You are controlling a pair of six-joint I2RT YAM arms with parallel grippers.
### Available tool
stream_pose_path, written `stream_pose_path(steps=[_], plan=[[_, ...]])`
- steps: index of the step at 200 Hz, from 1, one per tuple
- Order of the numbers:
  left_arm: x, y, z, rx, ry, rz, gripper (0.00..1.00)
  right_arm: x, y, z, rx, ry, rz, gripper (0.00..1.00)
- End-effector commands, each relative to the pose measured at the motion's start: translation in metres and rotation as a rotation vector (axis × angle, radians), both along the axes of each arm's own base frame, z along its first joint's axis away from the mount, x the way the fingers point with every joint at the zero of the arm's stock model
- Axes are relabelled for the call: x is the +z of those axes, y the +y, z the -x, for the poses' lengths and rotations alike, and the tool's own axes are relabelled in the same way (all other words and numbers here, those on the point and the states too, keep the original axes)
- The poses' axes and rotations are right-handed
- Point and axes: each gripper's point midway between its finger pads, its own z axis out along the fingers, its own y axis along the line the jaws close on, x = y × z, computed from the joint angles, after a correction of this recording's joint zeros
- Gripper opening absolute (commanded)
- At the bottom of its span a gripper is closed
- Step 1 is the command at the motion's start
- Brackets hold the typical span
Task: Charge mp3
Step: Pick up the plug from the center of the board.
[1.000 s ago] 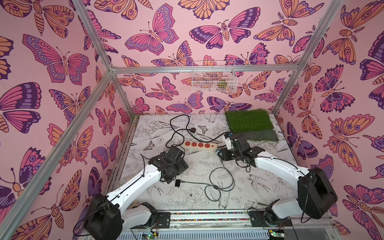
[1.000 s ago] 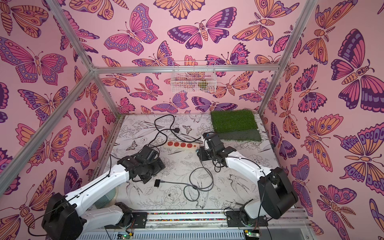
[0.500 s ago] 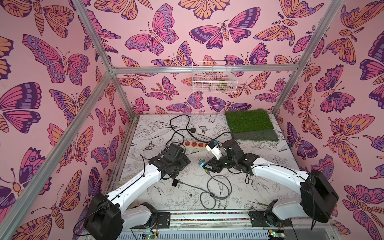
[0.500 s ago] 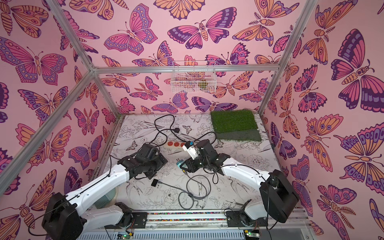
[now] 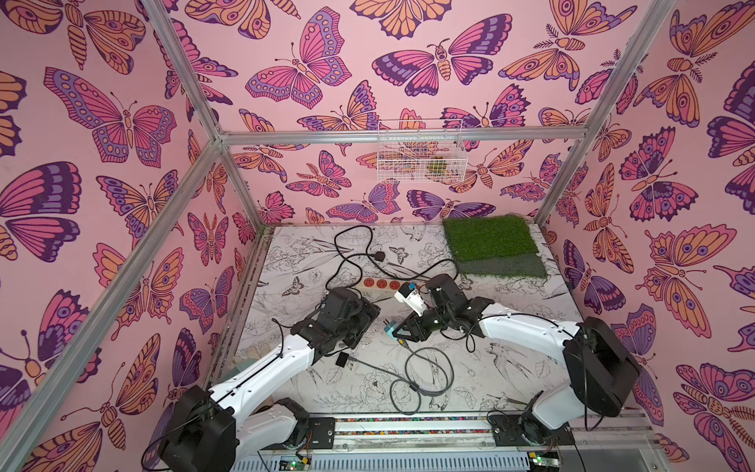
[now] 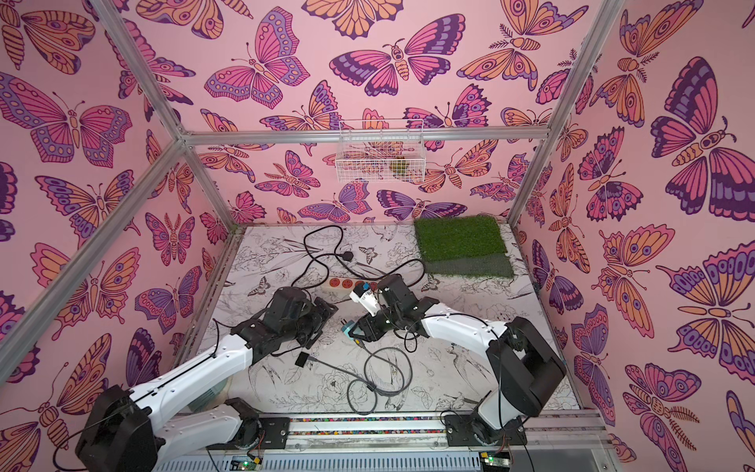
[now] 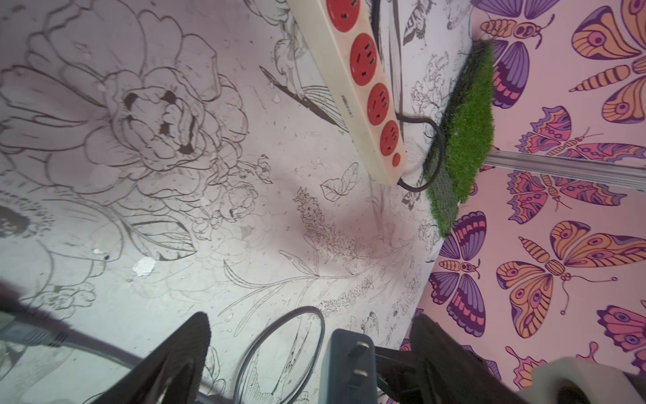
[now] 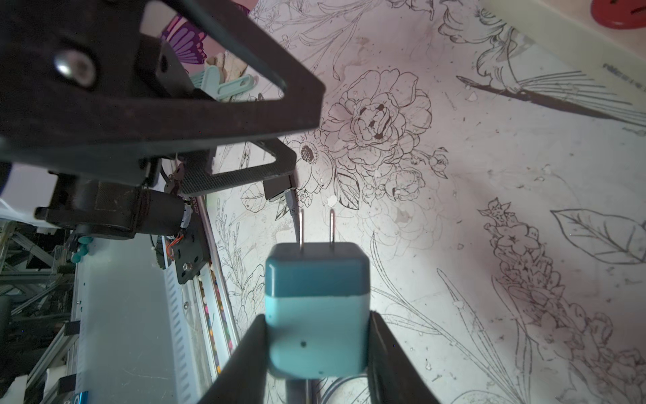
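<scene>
In both top views the mp3 (image 5: 341,359) (image 6: 301,359) lies on the surface (image 5: 490,388) with its cable (image 5: 408,380) attached, at 8 o'clock from the teal adapter (image 5: 391,329).

The left wrist view shows the red sockets of the power strip (image 7: 363,87). The left gripper (image 7: 309,316) has its fingers spread wide, and the teal adapter sits beyond their tips, untouched.

In the right wrist view, the right gripper (image 8: 318,314) fingers clamp the teal adapter. A second ago that gripper was by the power strip.
</scene>
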Motion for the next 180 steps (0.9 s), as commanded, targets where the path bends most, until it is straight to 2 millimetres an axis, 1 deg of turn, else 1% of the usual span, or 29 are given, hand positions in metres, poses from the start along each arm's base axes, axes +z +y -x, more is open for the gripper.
stream_pose_path(steps=[1,27,32,50,64,75,84,116,126,172,180], plan=[[-0.006,-0.012,-0.002,-0.027,0.0,0.05,0.9,0.006,0.009,0.0,0.053,-0.013,-0.007,0.0],[-0.009,-0.016,-0.004,-0.037,-0.002,0.065,0.89,0.007,0.014,-0.003,0.061,-0.016,-0.021,0.0],[-0.008,-0.017,-0.004,-0.039,-0.006,0.072,0.88,0.009,0.016,0.0,0.078,-0.002,-0.037,0.0],[-0.005,-0.02,-0.005,-0.043,-0.03,0.098,0.76,0.008,0.018,-0.001,0.084,0.001,-0.035,0.0],[-0.003,-0.02,-0.005,-0.044,-0.043,0.112,0.72,0.007,0.02,-0.001,0.09,0.009,-0.037,0.0],[-0.001,-0.021,-0.005,-0.049,-0.057,0.122,0.62,0.008,0.022,-0.001,0.097,0.012,-0.049,0.0],[0.0,-0.022,-0.005,-0.055,-0.068,0.134,0.58,0.009,0.023,0.0,0.103,0.015,-0.054,0.0],[0.0,-0.028,-0.004,-0.078,-0.071,0.159,0.55,0.013,0.025,0.0,0.108,0.014,-0.067,0.0],[-0.001,-0.029,-0.004,-0.084,-0.072,0.164,0.5,0.014,0.026,0.0,0.111,0.019,-0.071,0.0],[0.002,-0.032,-0.002,-0.103,-0.083,0.184,0.47,0.015,0.026,0.0,0.112,0.017,-0.071,0.0],[0.002,-0.033,-0.001,-0.113,-0.084,0.183,0.44,0.015,0.026,0.0,0.117,0.018,-0.074,0.0]])
